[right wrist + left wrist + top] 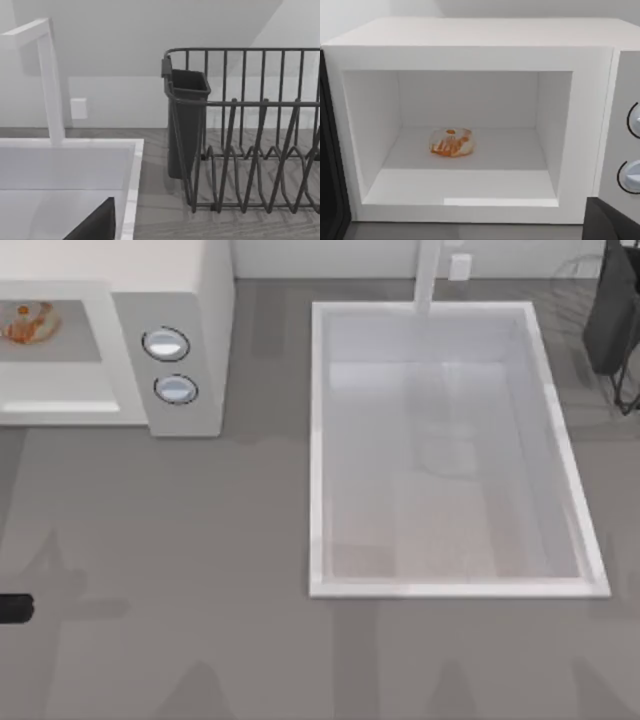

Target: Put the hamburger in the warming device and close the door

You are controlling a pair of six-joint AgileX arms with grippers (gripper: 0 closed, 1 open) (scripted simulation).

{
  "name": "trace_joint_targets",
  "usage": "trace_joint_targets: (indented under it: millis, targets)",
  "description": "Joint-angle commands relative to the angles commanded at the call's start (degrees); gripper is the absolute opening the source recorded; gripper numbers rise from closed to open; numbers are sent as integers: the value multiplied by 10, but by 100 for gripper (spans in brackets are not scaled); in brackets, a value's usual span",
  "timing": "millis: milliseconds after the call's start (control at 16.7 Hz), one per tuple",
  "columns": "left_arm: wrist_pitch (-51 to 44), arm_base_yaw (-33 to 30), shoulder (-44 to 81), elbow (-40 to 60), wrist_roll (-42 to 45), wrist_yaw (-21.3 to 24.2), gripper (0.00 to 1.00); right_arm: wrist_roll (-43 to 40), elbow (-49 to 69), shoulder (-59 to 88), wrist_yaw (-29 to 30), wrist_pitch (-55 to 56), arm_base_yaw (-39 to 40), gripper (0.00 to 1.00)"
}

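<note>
The small round orange-brown hamburger (451,143) is seen lying on the floor of the white boxy microwave (470,55), far left on the table. It is viewed from the left wrist, well apart; whether either gripper is spread cannot be told.

This is a kitchen, rendered in simulation. A grey table (200,540) carries a white microwave (190,300) with two round silver knobs (166,343) at the top view's left. Beside it a large white rectangular sink (320,440) is set into the surface, with a white faucet (47,75) rising at its back edge. A dark wire dish rack (250,130) with a utensil cup (187,115) stands just beside the sink.
</note>
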Motion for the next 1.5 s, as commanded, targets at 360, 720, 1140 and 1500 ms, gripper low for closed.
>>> trace_joint_targets:
  millis: [360,720,1140,1500]
  targets:
    - [33,-35,31,0,0,-35,0,0,0,0,0,0,0,100]
    - [107,-113,103,-2,2,-113,0,0,0,0,0,0,0,100]
    - [119,-95,123,7,2,-96,0,0,0,0,0,0,0,100]
    - [151,20,197,52,3,20,0,0,0,0,0,0,0,100]
